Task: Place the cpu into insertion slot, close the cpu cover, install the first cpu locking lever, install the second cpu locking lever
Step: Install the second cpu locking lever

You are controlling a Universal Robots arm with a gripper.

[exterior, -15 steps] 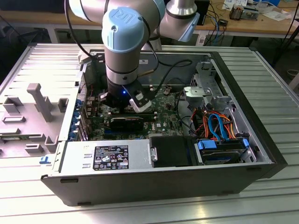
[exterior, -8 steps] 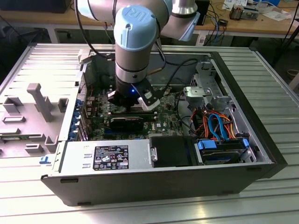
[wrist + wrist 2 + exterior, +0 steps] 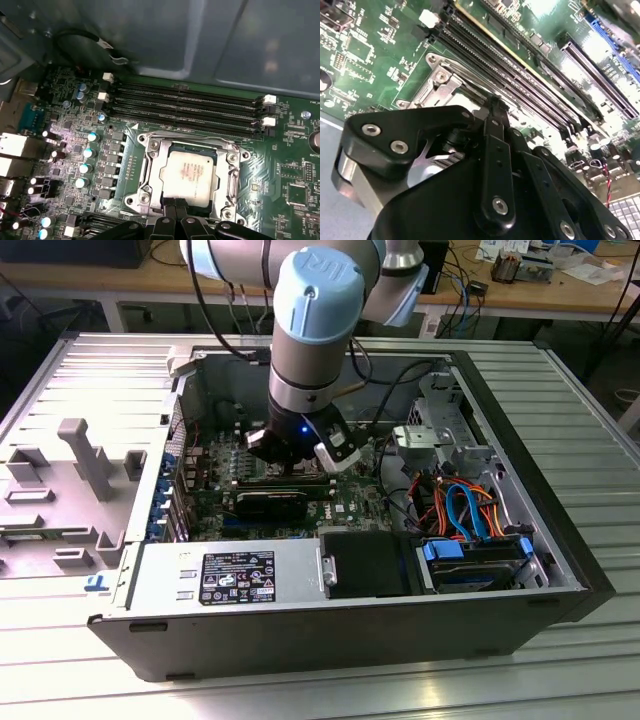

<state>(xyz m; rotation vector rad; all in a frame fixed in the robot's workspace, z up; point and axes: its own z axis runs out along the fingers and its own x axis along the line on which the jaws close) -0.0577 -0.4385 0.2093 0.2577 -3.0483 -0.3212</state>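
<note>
The cpu (image 3: 189,175) is seen in the first wrist view lying flat in the socket on the motherboard (image 3: 295,200), its dull silver top facing up. The cpu cover (image 3: 150,175) appears to lie down around it as a silvery frame, with the chip showing through its square window; whether the frame is fully seated cannot be told. Just beside the socket run the black memory slots (image 3: 185,105).

The gripper (image 3: 175,220) is held directly over the near edge of the socket, inside the open computer case (image 3: 560,540). In the first wrist view its black fingertips (image 3: 167,206) are seen drawn close together with nothing between them, so it is judged closed and empty. In the second wrist view the same narrow tip (image 3: 494,107) is seen at the socket's metal frame (image 3: 437,82); contact cannot be confirmed.

The chip is judged light, stiff and fragile, with a smooth metal top that offers little purchase; it is best gripped by its opposite edges, never pressed from above. The cover is thin spring metal, stiff enough to be pushed at its rim. The locking levers, if they are the thin wires along the socket's sides, are judged springy and likely to slip off a narrow tip.
</note>
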